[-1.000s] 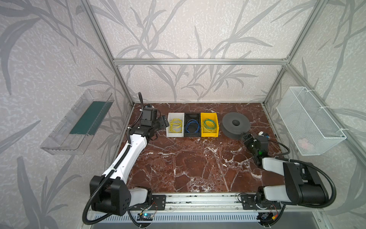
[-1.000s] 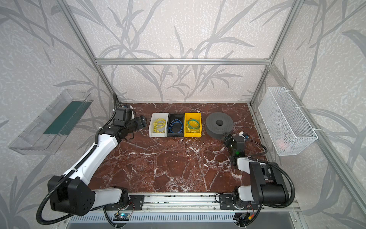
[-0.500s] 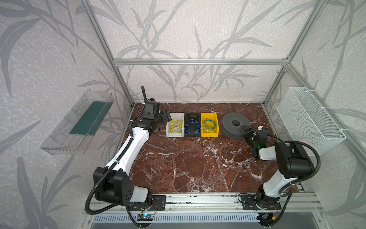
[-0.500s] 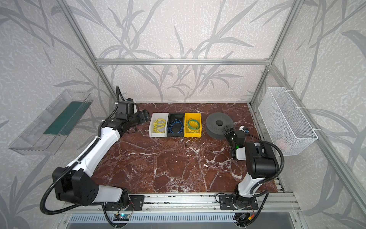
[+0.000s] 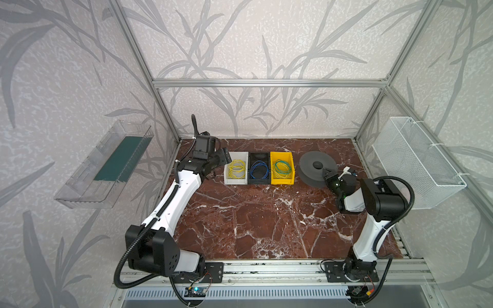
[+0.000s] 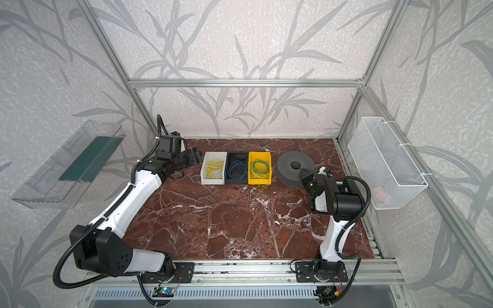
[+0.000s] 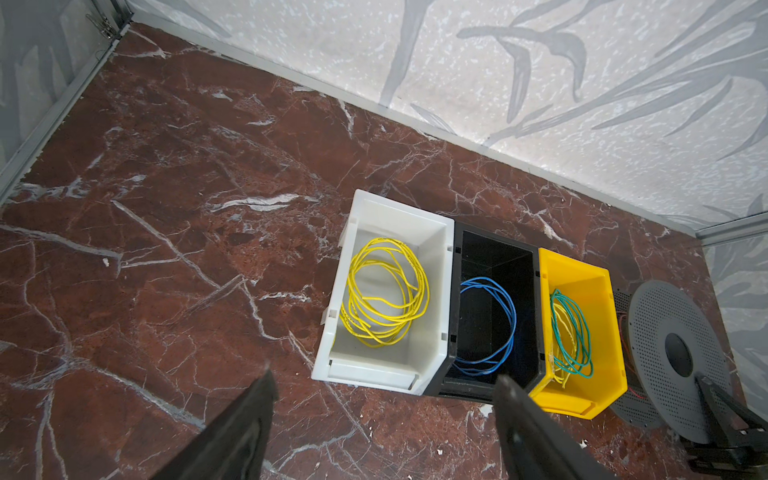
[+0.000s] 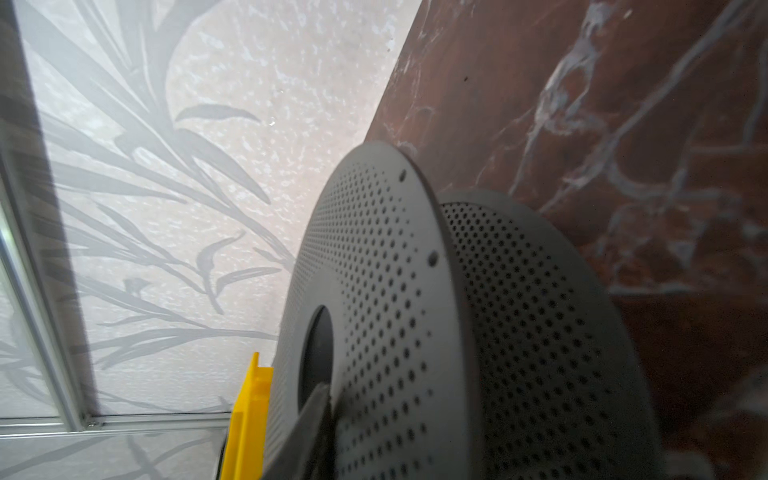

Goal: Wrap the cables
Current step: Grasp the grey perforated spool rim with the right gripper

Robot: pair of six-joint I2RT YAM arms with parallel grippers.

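Resting under all: table of red-brown marble with white veins, walled in by pale leaf-patterned panels and a metal frame.
Left arm: white and black, stretched from the near rail toward the far left corner, ending just beside the white bin.
Right arm: folded at the elbow near the right edge, reaching inward to the spool.
Wall fittings: white wire basket hung on the right wall; clear tray with a dark green floor on the left wall; both well apart from the things on the table.
Spool: grey, lying flat at the far right, made of two perforated discs with a dark hub hole, just beside the yellow bin.
Bins: white bin, black bin and yellow bin, touching in a row at the far middle, left to right in both top views.
Cable: teal-green, coiled in loose loops inside the yellow bin, lying over a few yellow strands; apart from both grippers.
Other wire: yellow coil in the white bin; blue coil in the black bin.
Left gripper: released, fingers spread wide with nothing between, hovering over the table just short of the white and black bins.
Right gripper: at the spool's near rim; one dark finger laid over the top disc beside the hub hole, other finger hidden; clenched on the disc or not, impossible to tell.
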